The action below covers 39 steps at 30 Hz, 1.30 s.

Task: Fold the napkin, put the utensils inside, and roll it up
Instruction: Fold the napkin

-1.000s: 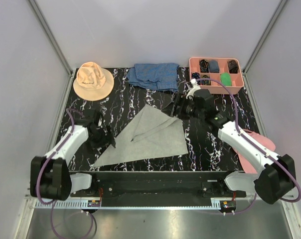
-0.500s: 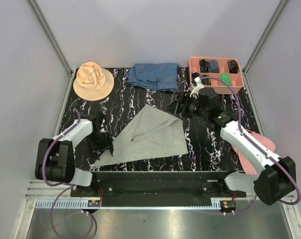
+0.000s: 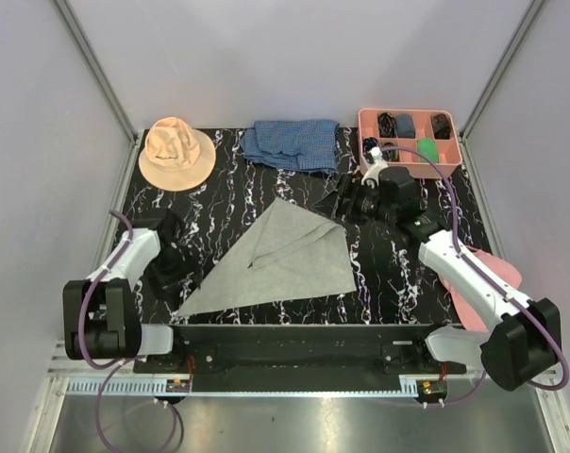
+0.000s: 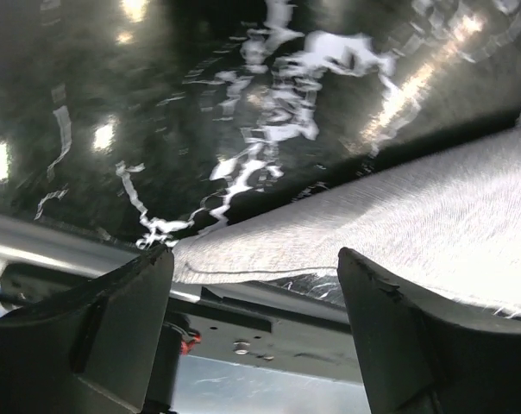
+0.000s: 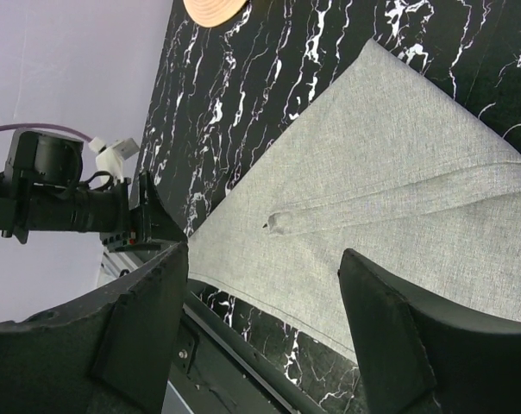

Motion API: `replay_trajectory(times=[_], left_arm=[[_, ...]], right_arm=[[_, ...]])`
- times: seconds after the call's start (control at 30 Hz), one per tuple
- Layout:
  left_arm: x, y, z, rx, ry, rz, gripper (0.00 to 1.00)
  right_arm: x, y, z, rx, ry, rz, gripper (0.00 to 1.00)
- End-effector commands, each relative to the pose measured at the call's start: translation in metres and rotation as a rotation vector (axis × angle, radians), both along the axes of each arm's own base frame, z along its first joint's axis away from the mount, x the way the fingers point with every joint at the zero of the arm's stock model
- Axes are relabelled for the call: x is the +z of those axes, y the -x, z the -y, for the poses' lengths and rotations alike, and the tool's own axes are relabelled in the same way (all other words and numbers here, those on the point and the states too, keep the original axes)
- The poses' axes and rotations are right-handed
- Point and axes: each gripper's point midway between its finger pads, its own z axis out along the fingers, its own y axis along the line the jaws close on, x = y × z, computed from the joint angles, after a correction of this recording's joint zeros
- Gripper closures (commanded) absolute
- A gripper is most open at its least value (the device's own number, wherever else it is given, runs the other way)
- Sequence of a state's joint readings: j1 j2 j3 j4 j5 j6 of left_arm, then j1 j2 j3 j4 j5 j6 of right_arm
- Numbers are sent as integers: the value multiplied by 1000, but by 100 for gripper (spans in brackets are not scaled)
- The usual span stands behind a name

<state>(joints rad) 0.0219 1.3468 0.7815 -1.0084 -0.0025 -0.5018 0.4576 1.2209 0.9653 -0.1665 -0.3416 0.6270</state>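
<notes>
Drawn back toward the left edge of the overhead view since the earlier frame, the left gripper [image 3: 170, 269] is now right over the lower-left tip of the napkin [image 3: 285, 255], which it had been beside. The right gripper [image 3: 343, 202] has been shifted only slightly, up and to the right. The left gripper's jaws are held wide with nothing between them. The same is seen at the right gripper, which hovers at the napkin's upper-right corner. The napkin is laid as a folded triangle at the centre of the tabletop [image 3: 228, 198], apart from the orange hat [image 3: 176, 151] in the upper left, the blue checked cloth [image 3: 293, 143] at top centre and the pink tray [image 3: 364, 132] in the upper right. The utensils cannot be made out in any view.

The first fold appears to be made, so settling it is judged to be the step in hand. It would be done well if the edges were pressed flat and matched before anything is laid inside. The cloth should also be pinched only at a tip, so that the layers are not dragged apart.

From the left wrist, the napkin's near tip is shown lying flat by the tabletop's front edge, a detail also visible from above. From the right wrist, a raised seam and a small pucker [image 5: 279, 224] are shown across the cloth, which neither other view reveals. The tray and the checked cloth are shown only from overhead.
</notes>
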Motion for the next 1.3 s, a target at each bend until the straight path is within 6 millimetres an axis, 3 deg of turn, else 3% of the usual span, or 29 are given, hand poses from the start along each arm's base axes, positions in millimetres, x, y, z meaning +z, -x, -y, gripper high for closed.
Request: replay_trajectory(times=[0.0,0.37,0.53,1.03,1.27], left_arm=[[1,15,-17,204,-104,-56,22],[-6,25,-16,425,-122,-113,37],[-15,29,-11,496,-112,-119,51],[-22,32,-10,539,-112,-102,54],[-28,30,-15,546,-135,-69,63]], right_arm=[[26,0,2,16,-46,77,20],[31,-1,4,45,-65,80,20],[35,-3,6,54,-81,83,20],[48,-1,13,47,-111,107,20],[55,-1,15,39,-125,116,20]])
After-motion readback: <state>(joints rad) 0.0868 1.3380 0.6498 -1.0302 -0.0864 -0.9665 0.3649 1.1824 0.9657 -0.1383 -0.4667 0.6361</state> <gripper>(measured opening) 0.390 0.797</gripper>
